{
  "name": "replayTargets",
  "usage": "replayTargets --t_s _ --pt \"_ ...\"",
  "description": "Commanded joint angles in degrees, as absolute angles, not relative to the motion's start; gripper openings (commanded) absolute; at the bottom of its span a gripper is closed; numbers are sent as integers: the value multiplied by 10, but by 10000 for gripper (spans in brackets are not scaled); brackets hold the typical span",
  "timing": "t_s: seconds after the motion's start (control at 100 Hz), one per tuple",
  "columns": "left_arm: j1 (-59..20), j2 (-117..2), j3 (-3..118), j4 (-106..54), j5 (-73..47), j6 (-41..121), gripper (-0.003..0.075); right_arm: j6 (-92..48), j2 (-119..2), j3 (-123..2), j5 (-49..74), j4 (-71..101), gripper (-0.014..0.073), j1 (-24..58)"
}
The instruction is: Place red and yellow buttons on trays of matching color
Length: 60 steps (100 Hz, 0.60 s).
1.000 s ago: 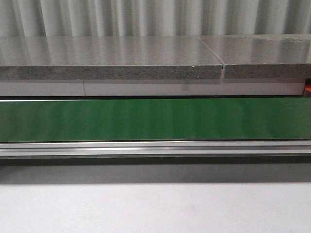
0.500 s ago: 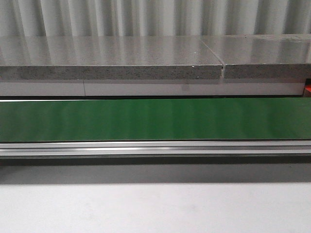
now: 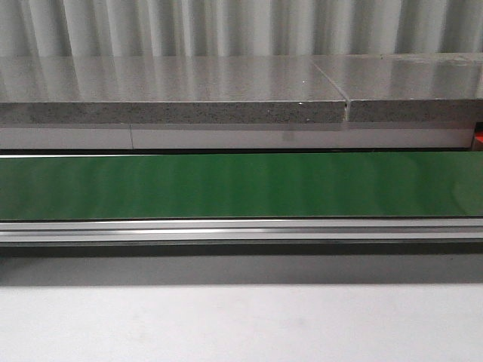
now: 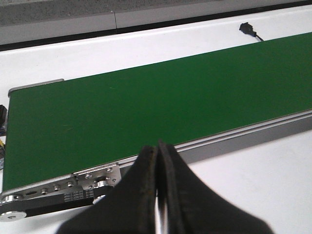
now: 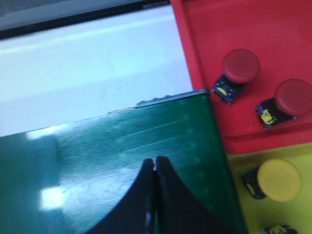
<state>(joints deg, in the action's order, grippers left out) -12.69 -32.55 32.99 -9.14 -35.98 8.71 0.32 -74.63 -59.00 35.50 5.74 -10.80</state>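
The left gripper (image 4: 157, 151) has its dark fingers pressed together with nothing between them, poised over the aluminium side rail (image 4: 234, 141) of the green conveyor belt (image 4: 146, 112), near the belt's roller end. The right gripper (image 5: 155, 165) is likewise closed and empty, above the other end of the same belt (image 5: 122, 146). Just past that end lies a red plastic tray (image 5: 204, 44) holding two red round-capped buttons (image 5: 240, 66) (image 5: 294, 97) on dark bases, side by side. Adjoining it, a yellow plastic tray (image 5: 234, 168) carries a yellow round-capped button (image 5: 279, 179), with another part partly visible at the picture's edge. The front view shows the bare belt (image 3: 241, 185), a grey speckled stone ledge (image 3: 173, 113) behind and the white tabletop (image 3: 241, 324).
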Motion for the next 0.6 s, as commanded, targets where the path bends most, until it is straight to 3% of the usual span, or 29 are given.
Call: replayTargets --t_s 0.0,0.36,0.59 --pt "-130 -326 345 -103 -324 86 -20 -11 -696 -582 304 50 -68 -80" --pt "-130 -326 345 -103 -324 86 -20 -25 -540 -448 244 50 -68 42" --pt "-130 -326 345 -103 -322 86 -20 -25 -427 -341 199 50 -68 64"
